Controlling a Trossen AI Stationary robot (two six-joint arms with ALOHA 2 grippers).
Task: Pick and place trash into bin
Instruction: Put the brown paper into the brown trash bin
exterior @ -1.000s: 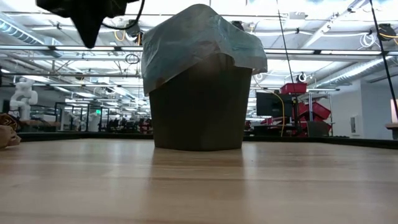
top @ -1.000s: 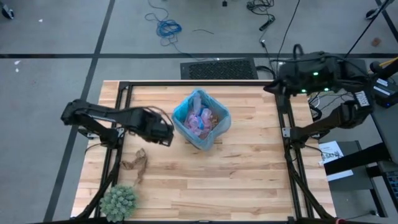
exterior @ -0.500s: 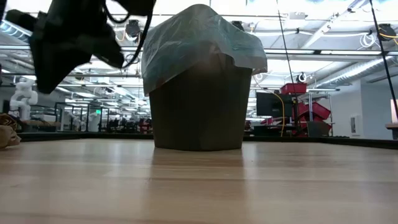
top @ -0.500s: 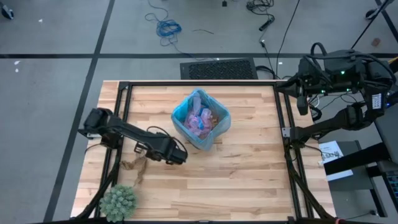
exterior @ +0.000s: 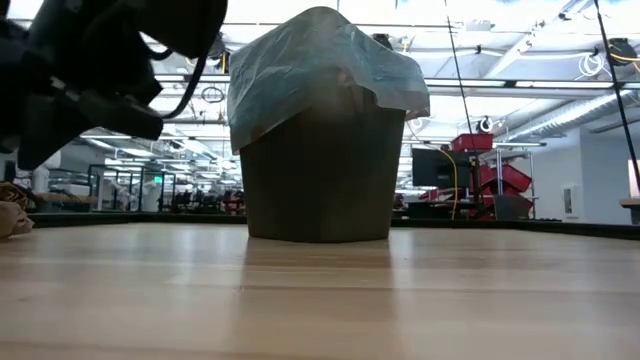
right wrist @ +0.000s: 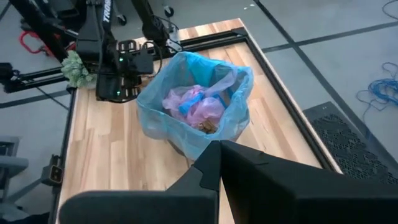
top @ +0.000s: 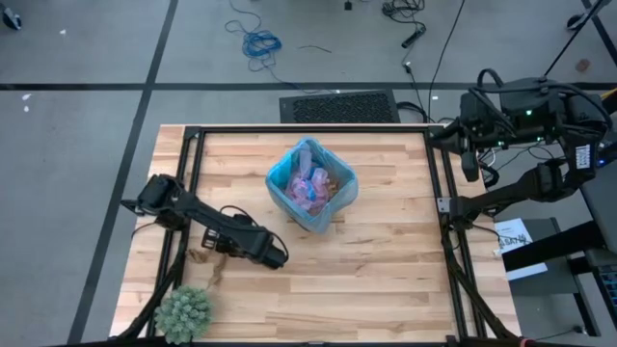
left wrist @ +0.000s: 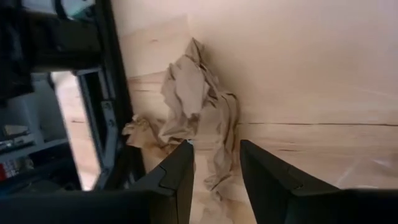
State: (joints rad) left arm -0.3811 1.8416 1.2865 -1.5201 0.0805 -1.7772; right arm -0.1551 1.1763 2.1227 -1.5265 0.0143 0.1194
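Note:
A crumpled brown paper wad (top: 210, 268) lies flat on the wood table near its left edge. It also shows in the left wrist view (left wrist: 193, 99) and at the left margin of the low view (exterior: 10, 212). My left gripper (top: 249, 253) hangs above the table beside the wad. It is open, and in its wrist view (left wrist: 214, 149) the wad's tail shows between the fingers. The bin (top: 310, 183), lined with a light-blue bag, stands mid-table and holds pink mesh and other scraps (right wrist: 193, 106). My right gripper (top: 467, 154) waits shut and empty past the table's far right corner.
A round green spiky plant (top: 183, 313) stands at the near left corner, close to the wad. The black frame rail (left wrist: 118, 124) runs along the left edge just beyond the wad. Bare wood (top: 386, 270) lies right of and in front of the bin.
My left gripper has swung from beside the bin toward the table's near edge and come down toward the brown paper wad. My right arm has drawn back a little toward the right edge. The wad and the bin have stayed where they were.

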